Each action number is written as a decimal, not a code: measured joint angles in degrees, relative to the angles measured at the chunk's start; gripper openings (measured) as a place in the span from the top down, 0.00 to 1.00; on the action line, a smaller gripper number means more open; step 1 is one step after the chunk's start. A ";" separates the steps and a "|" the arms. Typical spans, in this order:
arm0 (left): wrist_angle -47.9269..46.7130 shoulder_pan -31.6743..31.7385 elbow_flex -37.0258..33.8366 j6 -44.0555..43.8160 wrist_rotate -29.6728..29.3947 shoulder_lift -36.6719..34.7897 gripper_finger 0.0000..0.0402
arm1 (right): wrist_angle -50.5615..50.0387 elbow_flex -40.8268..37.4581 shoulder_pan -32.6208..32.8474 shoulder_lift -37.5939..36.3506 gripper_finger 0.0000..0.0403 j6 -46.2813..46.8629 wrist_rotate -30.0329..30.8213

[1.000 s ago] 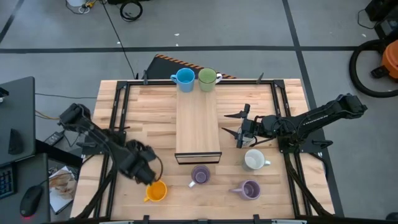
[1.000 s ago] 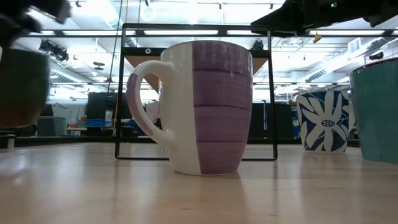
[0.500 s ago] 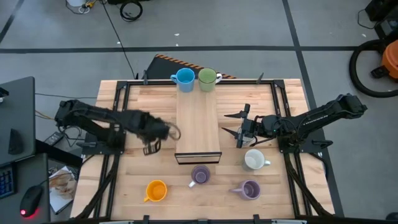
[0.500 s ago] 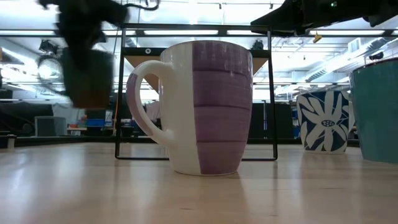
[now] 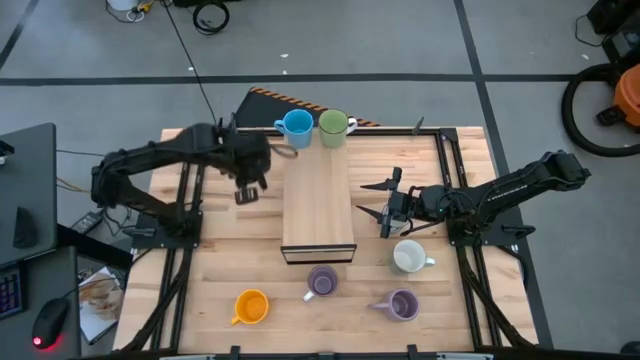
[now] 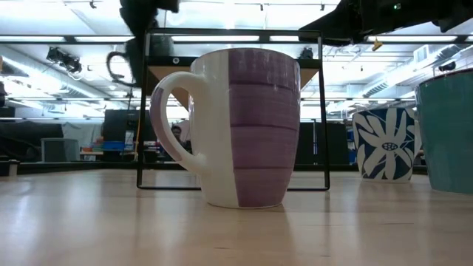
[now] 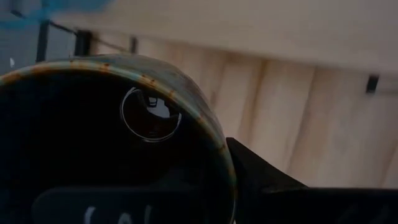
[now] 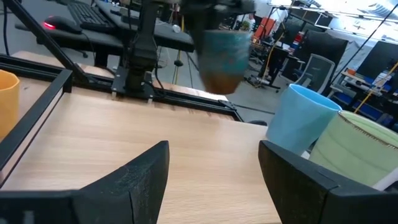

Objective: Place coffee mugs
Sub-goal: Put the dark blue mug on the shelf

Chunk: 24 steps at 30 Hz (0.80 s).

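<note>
Left gripper (image 5: 248, 172) has swung from the near-left corner up to the far side, fingers pinching the dark brown mug (image 8: 224, 57) by its rim, airborne just left of the blue mug (image 5: 296, 125). Ceramic's stiff, glazed, probably slippery and chippable, so I'd set it down gently. Right gripper (image 5: 385, 208) waits spread beside the board (image 5: 318, 205).

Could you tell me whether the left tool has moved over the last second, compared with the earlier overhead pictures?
Yes. The left tool, carrying the dark brown ceramic mug, went from beside the orange ceramic mug to the far end, near the blue ceramic mug.
</note>
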 joint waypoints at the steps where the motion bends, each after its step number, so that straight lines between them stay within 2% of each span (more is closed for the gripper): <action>1: 0.13 0.74 1.41 0.56 0.60 0.67 0.89 | -0.02 0.00 0.00 0.00 0.37 0.07 0.00; 9: -6.56 1.66 18.18 5.73 5.28 13.01 0.89 | -0.60 0.00 0.00 0.00 0.37 0.05 0.15; 14: -9.57 2.08 26.26 9.55 8.96 20.70 0.89 | -0.59 0.00 0.00 0.00 0.37 0.03 0.20; 18: -9.91 2.77 29.36 12.55 10.76 24.57 0.89 | -0.67 0.00 0.00 0.00 0.37 0.04 0.07; 24: -9.90 3.99 29.83 14.47 12.26 27.62 0.88 | -0.81 0.00 0.00 0.00 0.37 0.05 0.04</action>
